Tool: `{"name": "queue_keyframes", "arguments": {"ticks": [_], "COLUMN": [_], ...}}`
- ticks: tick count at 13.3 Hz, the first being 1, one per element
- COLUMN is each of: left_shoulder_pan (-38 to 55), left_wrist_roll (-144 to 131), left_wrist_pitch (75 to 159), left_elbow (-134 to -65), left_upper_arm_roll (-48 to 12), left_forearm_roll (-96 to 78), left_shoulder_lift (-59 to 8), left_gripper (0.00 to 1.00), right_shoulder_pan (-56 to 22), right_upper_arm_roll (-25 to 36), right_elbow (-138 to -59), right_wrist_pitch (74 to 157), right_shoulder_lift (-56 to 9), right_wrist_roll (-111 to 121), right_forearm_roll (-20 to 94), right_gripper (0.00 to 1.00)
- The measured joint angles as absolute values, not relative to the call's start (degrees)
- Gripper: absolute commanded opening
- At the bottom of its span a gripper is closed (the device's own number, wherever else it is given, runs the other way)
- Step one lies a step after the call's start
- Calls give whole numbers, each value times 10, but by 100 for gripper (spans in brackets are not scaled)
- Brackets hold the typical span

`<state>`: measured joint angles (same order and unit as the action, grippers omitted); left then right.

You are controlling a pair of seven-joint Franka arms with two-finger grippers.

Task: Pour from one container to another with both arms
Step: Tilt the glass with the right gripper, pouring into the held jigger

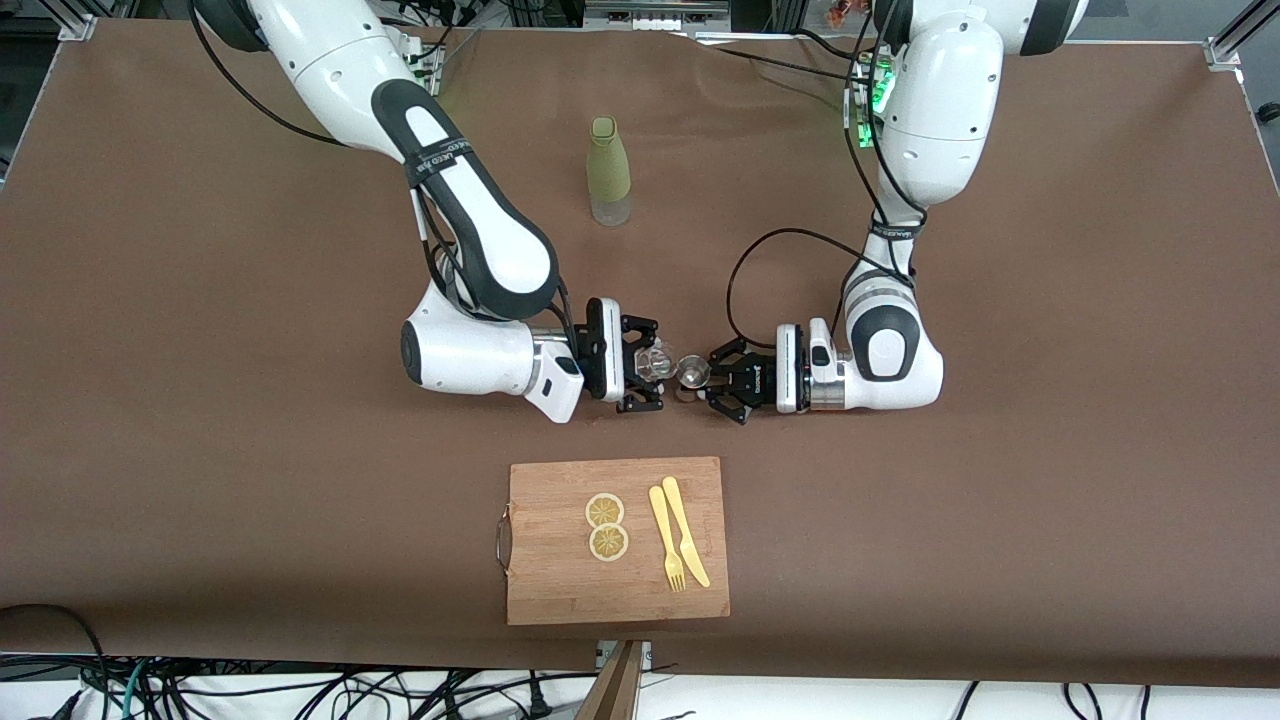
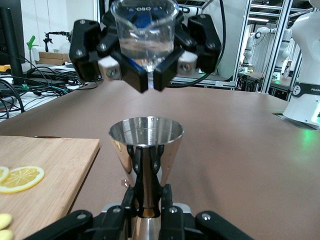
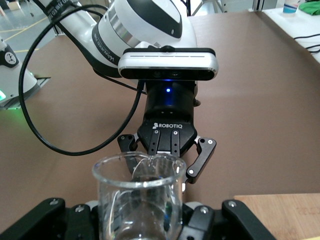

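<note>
Clear glass beaker (image 2: 145, 30) in the right gripper (image 1: 640, 365) faces the steel jigger (image 2: 146, 145) pinched by the left gripper (image 1: 712, 383).
Both hover over the brown surface (image 1: 1000, 500) mid-table; tip slowly, lip above the jigger's mouth.

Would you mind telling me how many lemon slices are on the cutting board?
2: one lemon slice lies on the cutting board, the other touching it, nearer the front camera. None appear hidden.

Even, bright overhead light gives soft, faint shadows on the brown table (image 1: 200, 400). The metal jigger (image 2: 146, 150) shows glare; lab background in the wrist views blurs slightly.
</note>
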<state>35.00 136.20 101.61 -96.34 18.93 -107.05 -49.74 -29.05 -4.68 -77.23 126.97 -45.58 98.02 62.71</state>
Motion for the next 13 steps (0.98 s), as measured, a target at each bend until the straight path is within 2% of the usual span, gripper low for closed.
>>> {"name": "queue_keyframes", "arguments": {"ticks": [13], "left_shoulder_pan": [355], "left_wrist_roll": [1354], "left_wrist_pitch": [1040], "left_elbow": [-949], "left_upper_arm_roll": [176], "left_forearm_roll": [-1072], "left_shoulder_lift": [-504], "left_gripper": [0], "right_shoulder_pan": [-296], "right_upper_arm_roll": [-47], "right_elbow": [-772], "right_wrist_pitch": [1272], "right_shoulder_lift": [-455], "right_wrist_roll": [916], "right_forearm_roll": [500], "right_gripper": [0]}}
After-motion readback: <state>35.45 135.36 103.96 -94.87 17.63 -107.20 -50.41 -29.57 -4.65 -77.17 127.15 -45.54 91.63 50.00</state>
